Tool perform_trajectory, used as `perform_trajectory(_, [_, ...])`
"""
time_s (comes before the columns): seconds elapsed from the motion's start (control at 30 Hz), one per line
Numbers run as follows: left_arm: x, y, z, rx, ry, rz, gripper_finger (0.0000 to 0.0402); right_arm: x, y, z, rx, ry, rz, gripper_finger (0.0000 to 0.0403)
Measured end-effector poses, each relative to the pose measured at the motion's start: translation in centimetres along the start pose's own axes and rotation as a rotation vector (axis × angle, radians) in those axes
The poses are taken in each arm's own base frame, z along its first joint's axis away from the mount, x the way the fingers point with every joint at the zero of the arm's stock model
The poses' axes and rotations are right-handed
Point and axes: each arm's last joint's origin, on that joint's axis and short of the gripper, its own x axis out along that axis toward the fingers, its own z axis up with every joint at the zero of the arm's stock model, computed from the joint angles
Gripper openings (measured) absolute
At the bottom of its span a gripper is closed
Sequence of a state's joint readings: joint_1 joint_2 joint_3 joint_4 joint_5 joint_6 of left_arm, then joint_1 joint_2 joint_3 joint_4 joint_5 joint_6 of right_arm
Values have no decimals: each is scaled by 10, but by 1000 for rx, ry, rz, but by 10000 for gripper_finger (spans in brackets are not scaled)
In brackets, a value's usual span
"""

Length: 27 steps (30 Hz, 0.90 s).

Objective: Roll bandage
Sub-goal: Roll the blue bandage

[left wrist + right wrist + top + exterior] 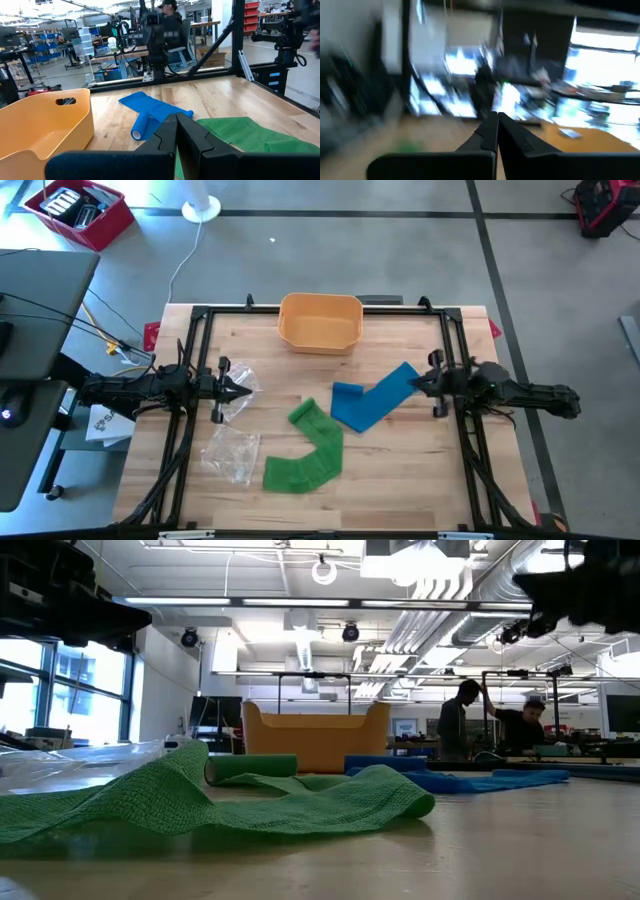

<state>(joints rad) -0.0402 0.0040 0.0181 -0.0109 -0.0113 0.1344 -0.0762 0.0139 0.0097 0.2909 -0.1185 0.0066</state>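
A green bandage lies unrolled in a bend on the wooden table, with a short rolled end at its far tip. A blue bandage lies slanted to its right, and its rolled end points toward the table's left. My left gripper hovers shut at the table's left, over a clear plastic bag, pointing level toward the bandages. My right gripper is shut at the table's right, raised above the blue bandage's far right end. Neither gripper holds anything.
An orange bin stands at the table's far middle. Two crumpled clear plastic bags lie at the left, one under my left gripper. A black frame runs round the table. People stand in the room beyond.
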Motion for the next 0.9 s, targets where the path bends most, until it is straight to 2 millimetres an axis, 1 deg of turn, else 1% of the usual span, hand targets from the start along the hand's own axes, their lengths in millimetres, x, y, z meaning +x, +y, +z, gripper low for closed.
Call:
perform_trajectory(0.07, [0, 0, 0, 0, 0, 0, 3, -1, 0, 10, 144, -105, 15, 0])
perform_trajectory(0.13, [0, 0, 0, 0, 0, 0, 3, -3, 0, 22, 251, -231, 4, 0])
perform_trajectory(0.2, [0, 0, 0, 0, 0, 0, 3, -6, -4, 31, 353, -355, -90, 0])
perform_trajectory(0.23, [0, 0, 0, 0, 0, 0, 3, -6, -6, 33, 392, -384, -149, 0])
perform_trajectory(0.27, [0, 0, 0, 0, 0, 0, 3, -5, -7, 32, 401, -367, -187, 0])
perform_trajectory(0.37, [0, 0, 0, 0, 0, 0, 3, 5, -7, 27, 390, -167, -196, 0])
perform_trajectory(0.43, [0, 0, 0, 0, 0, 0, 3, 13, -7, 21, 426, -7, -203, 0])
perform_trajectory(0.53, [0, 0, 0, 0, 0, 0, 3, 26, -8, 4, 435, 227, -213, 0])
perform_trajectory(0.67, [0, 0, 0, 0, 0, 0, 3, 43, -8, -16, 494, 433, -208, 3])
perform_trajectory(0.77, [0, 0, 0, 0, 0, 0, 3, 51, -12, -34, 593, 569, -247, 28])
perform_trajectory(0.9, [0, 0, 0, 0, 0, 0, 3, 56, -17, -57, 741, 706, -317, 97])
